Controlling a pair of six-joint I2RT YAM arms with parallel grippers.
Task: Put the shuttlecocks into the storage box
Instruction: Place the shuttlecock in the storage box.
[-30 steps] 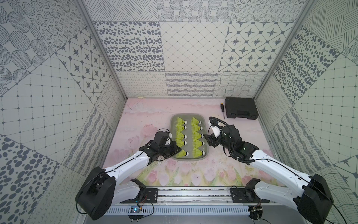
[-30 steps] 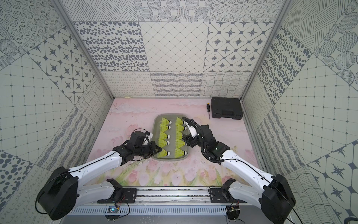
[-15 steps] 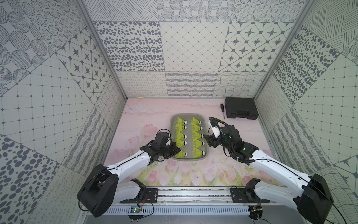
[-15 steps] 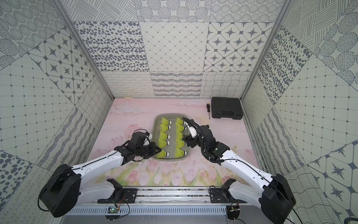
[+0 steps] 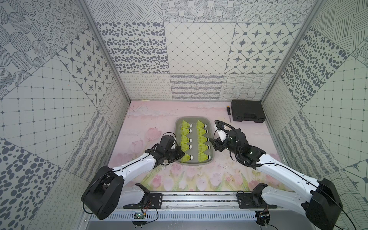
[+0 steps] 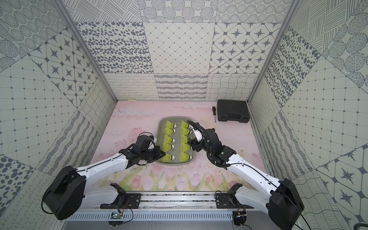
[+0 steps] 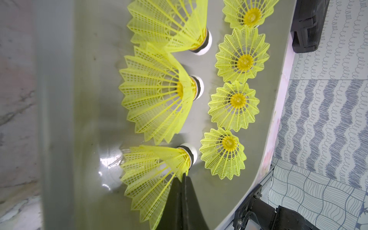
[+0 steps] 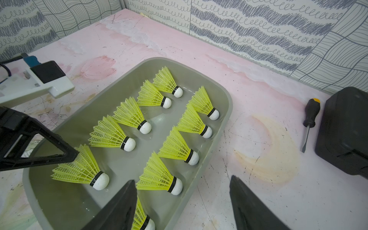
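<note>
The counter (image 5: 151, 119) is a pink sheet printed with pale tulips, greener toward its near edge. In the right wrist view it is scuffed with dark scratches and carries a curved yellowish stain (image 8: 266, 159) beside the box. Walls (image 5: 199, 59) on three sides are panels of grey-on-white patterns: dots, stars, grids, waves and scribbled loops, joined at metal corner posts. A metal rail (image 5: 199, 199) along the front carries both arm bases.

The box (image 5: 194, 162) lies mid-counter, its long side running away from the rail. All ten shuttlecocks (image 5: 185, 141) lie in it on their sides in two rows of five. Their white tips point toward the right arm's side, and the skirts overlap within each row.

The left gripper (image 5: 182, 155) reaches over the box's near-left corner. Its jaws are pressed together, with the tip touching the skirt rim of the near-left shuttlecock (image 7: 155, 175). Whether any mesh is caught between them I cannot tell. The right gripper (image 8: 182, 178) hangs over the box's right wall with its jaws spread, gripping nothing, one over the box floor and one over bare counter.

A black case (image 5: 248, 110) sits in the far right corner. A screwdriver (image 5: 229, 114) lies just beside it, between case and box.
</note>
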